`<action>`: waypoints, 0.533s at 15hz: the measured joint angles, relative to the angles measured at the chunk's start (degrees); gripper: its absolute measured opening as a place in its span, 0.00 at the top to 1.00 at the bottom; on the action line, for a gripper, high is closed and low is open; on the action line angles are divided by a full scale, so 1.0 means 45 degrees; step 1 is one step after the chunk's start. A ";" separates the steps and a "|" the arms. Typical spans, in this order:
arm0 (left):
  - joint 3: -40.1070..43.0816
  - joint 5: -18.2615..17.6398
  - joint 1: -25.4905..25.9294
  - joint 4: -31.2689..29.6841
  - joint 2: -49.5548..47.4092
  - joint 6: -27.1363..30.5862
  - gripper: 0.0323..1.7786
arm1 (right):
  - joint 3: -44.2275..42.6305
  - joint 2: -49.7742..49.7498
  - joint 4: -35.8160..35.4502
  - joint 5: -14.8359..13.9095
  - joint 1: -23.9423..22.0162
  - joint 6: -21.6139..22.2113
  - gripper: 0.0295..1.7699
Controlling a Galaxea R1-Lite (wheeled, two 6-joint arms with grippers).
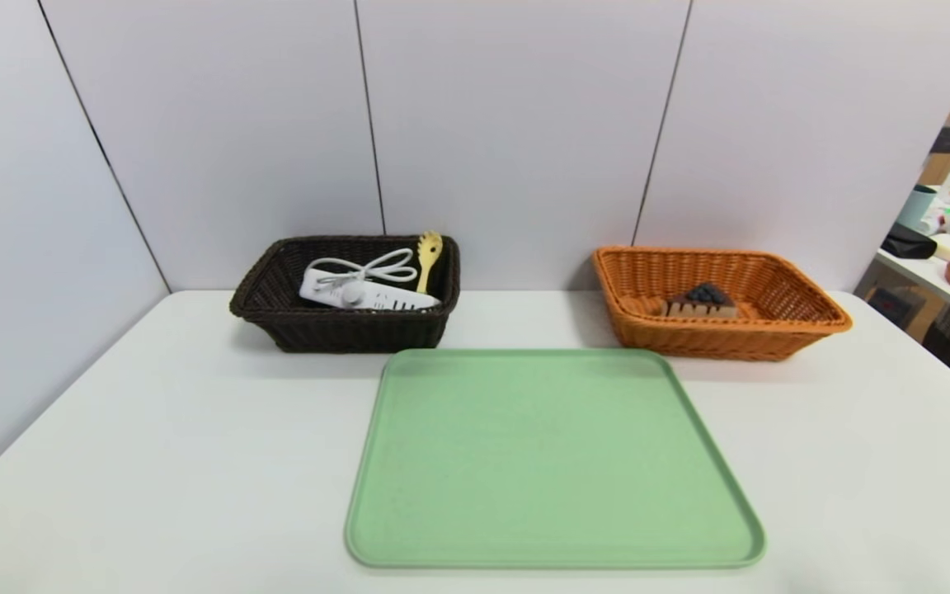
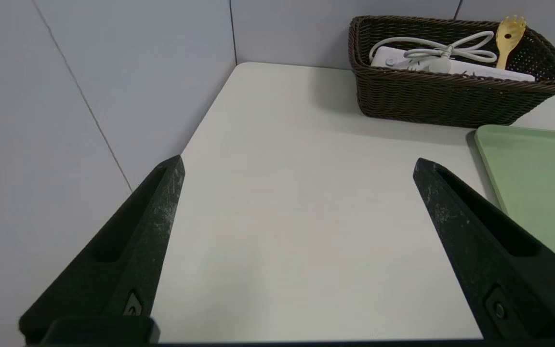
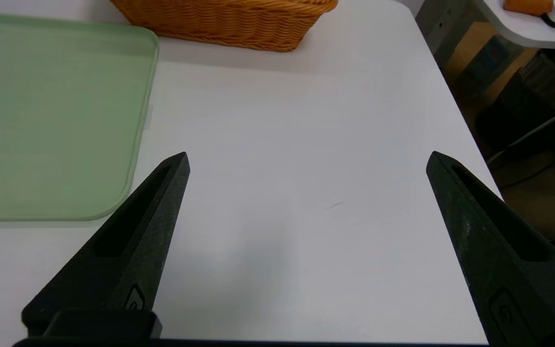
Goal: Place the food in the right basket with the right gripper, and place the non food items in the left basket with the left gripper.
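White table [image 1: 195, 462]: cake [image 1: 702, 304] sitting in orange basket [image 1: 722, 340]; strip [image 1: 368, 295] and spoon [image 1: 429, 262] lying in dark basket [image 1: 351, 330], perhaps risking a tip-out if bumped; left gripper [image 2: 298, 161] and right gripper [image 3: 310, 156] hanging spread, empty, over bare tabletop.

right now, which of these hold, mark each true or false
1. The cake slice lies in the orange basket. True.
2. The yellow spoon is on the green tray. False: it is in the dark basket.
3. The power strip shares the dark basket with the spoon. True.
4. The left hand is shut. False: it is open over the white table.
5. The right hand is open and holds nothing. True.
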 joint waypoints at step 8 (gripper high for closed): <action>0.1146 -0.0079 0.0152 0.0485 -0.2598 0.0154 0.05 | 0.1157 -0.3684 -0.0073 0.0203 -0.0024 -0.0108 0.04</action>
